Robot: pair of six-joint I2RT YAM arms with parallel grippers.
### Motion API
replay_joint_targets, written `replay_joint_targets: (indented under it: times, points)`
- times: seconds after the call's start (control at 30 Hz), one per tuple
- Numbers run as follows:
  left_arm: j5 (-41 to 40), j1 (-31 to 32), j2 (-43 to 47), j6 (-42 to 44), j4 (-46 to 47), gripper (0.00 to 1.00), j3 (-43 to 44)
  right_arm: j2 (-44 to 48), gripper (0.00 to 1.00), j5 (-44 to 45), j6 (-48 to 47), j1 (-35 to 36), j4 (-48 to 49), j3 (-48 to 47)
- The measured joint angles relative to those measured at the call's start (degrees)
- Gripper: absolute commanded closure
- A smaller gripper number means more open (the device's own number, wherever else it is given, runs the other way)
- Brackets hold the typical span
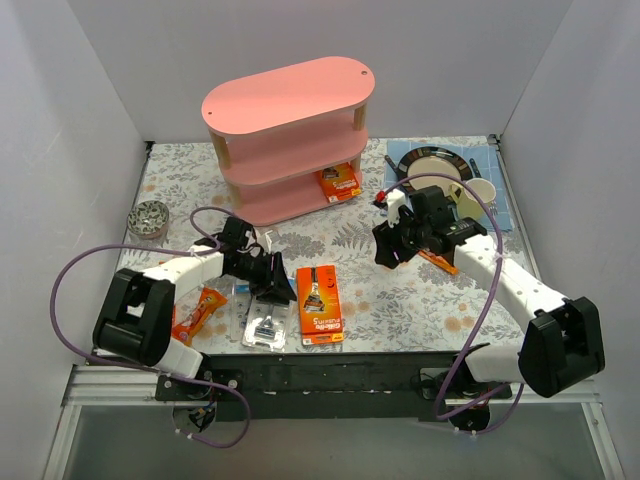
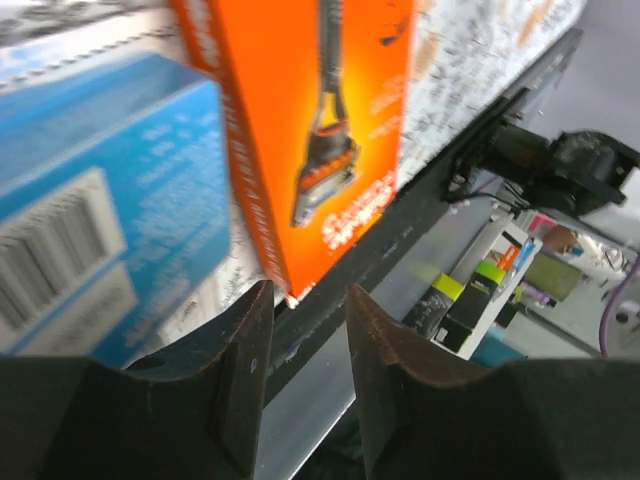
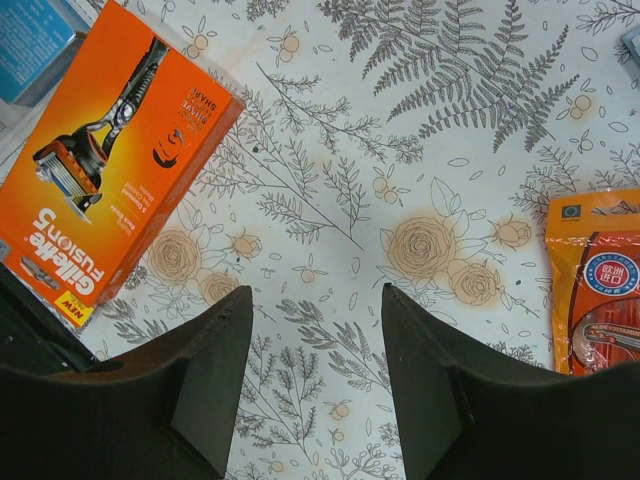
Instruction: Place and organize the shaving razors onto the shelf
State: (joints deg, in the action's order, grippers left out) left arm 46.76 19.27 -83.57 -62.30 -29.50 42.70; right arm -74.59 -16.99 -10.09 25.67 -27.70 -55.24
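Note:
The pink shelf [image 1: 288, 100] stands at the back centre; one orange razor card [image 1: 338, 183] lies on its bottom tier. On the table lie an orange razor card [image 1: 321, 305], a clear white-blue blister pack [image 1: 265, 322], an orange crinkly bag [image 1: 200, 310] at the left and another orange bag [image 1: 438, 259] at the right. My left gripper [image 1: 274, 288] is open and empty, between the blister pack [image 2: 90, 220] and the orange card [image 2: 320, 120], low over them. My right gripper [image 1: 386, 250] is open and empty above bare cloth, with the card [image 3: 110, 170] to its left and the bag [image 3: 600, 290] to its right.
A plate [image 1: 432, 163] with utensils and a cream cup [image 1: 479, 193] sit on a blue mat at the back right. A round metal tin [image 1: 150, 218] sits at the left. White walls enclose the table; a black rail [image 1: 330, 375] runs along its near edge.

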Motion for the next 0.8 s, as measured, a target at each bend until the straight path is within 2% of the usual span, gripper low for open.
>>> replay_joint_targets:
  times: [0.3, 0.53, 0.73, 0.77, 0.8]
  points:
    - [-9.0, -1.7, -3.4, 0.8, -7.4, 0.65, 3.1, 0.3, 0.39, -4.0, 5.0, 0.0, 3.3, 2.6]
    - [-18.5, -9.2, -7.5, 6.6, -12.2, 0.70, 10.4, -1.5, 0.39, -6.0, 7.2, 0.0, 5.5, 3.5]
    - [-26.5, -14.3, -10.3, 11.2, -13.3, 0.79, 12.5, -2.0, 0.39, -6.4, 7.4, 0.0, 6.2, 3.5]
    - [-27.2, -15.0, -10.2, 11.8, -13.7, 0.78, 12.7, -2.0, 0.38, -6.4, 7.4, 0.0, 6.5, 3.5]
    - [-27.4, -15.5, -10.0, 12.7, -14.1, 0.64, 13.1, -2.0, 0.38, -6.7, 7.7, 0.0, 6.8, 3.5]
